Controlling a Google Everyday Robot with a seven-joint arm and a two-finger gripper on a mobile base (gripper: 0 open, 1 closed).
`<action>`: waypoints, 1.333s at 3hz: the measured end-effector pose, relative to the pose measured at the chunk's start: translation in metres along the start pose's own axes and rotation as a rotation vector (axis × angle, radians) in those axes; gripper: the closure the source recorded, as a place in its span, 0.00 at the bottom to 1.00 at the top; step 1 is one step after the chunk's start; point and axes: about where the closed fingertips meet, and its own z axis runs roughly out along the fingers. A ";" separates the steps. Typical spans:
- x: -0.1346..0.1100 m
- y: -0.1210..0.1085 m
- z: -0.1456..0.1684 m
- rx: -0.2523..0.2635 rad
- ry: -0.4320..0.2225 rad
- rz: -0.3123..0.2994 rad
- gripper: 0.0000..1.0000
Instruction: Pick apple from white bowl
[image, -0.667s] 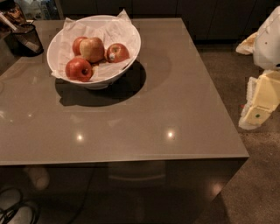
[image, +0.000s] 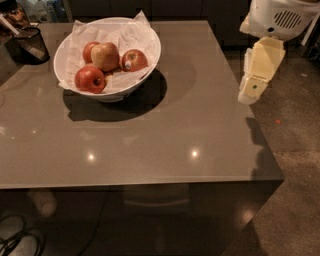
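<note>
Obs: the cream-coloured claw (image: 254, 86), on its white and cream arm (image: 280, 20), has shifted up and inward from where it was 0.7 s ago. It was low beside the right edge of the glossy grey-brown worktop (image: 175, 130). Now its lower end overlaps that edge in the camera view. It remains well apart from the bowl. The claw is spread; it carries nothing visible.

Unchanged: the wide, shallow white bowl (image: 150, 37) lined with crumpled white paper sits at the far left of the worktop, same spot as before. The red apple with a small pale sticker (image: 135, 59) lies on the right side of the bowl. It touches the paler yellow-pink apple (image: 105, 56) on its left. A deep red apple (image: 90, 79) rests at the bowl's near left side. A fourth red apple (image: 88, 48) is partly hidden behind the pale one. The dark mesh cup (image: 30, 45) stands at the far left corner, apart from the bowl.

Reading: approach has begun, no contact yet. The claw must cross less than half of the worktop. The target's right flank looks open to it.
</note>
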 end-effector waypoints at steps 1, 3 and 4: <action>-0.006 -0.005 0.001 0.015 -0.020 0.000 0.00; -0.072 -0.048 0.016 0.010 -0.043 -0.055 0.00; -0.084 -0.055 0.013 0.036 -0.069 -0.064 0.00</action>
